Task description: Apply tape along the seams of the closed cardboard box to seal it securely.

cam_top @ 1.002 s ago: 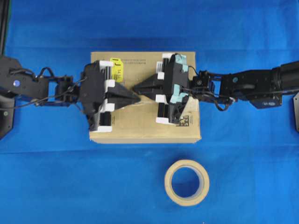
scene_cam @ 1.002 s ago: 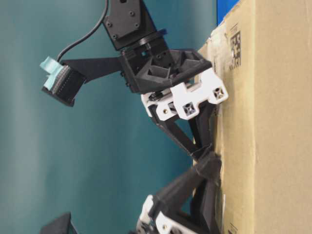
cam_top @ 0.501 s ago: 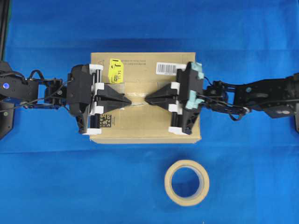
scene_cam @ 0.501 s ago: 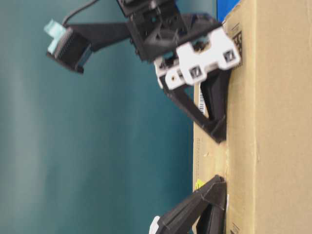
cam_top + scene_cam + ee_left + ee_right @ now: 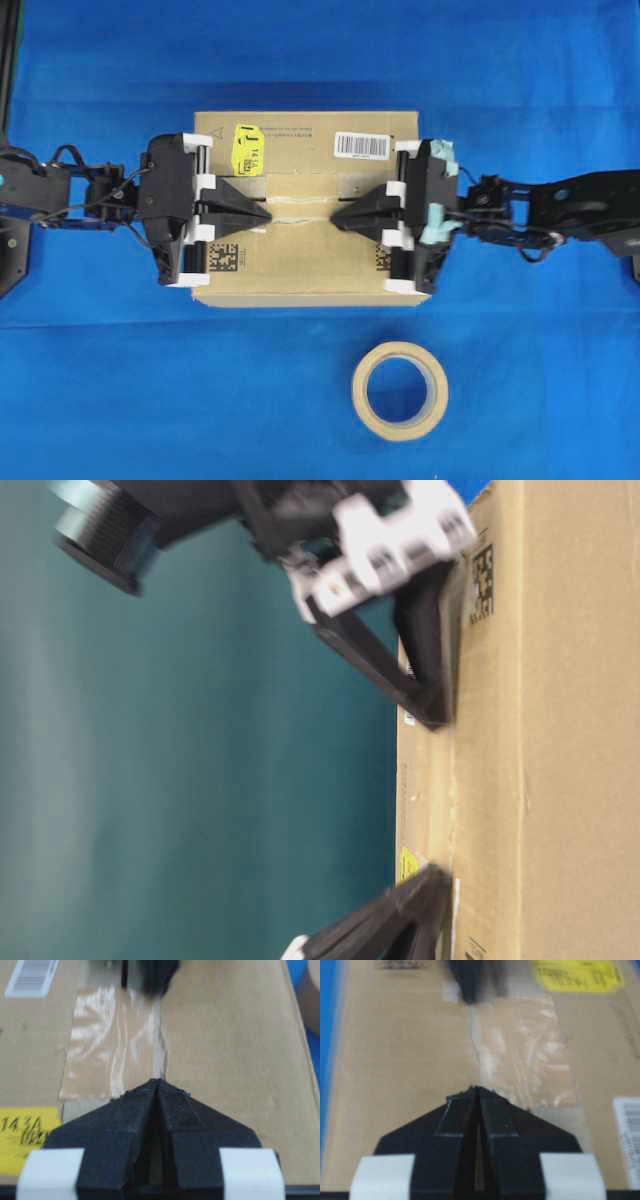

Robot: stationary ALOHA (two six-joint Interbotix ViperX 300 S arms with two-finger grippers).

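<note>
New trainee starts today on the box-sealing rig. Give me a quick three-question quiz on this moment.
1. True or false: both tools, the left tool and the right tool, are shut.
2. Where does the beige ring-shaped tape roll lie? A) on the brown cardboard box B) on the blue cloth, off the box C) in the right tool
3. Fill in: the shiny tan-brown piece of packing tape lies on the box top between the two ____.

Key: 1 true; 2 B; 3 tools.
</note>
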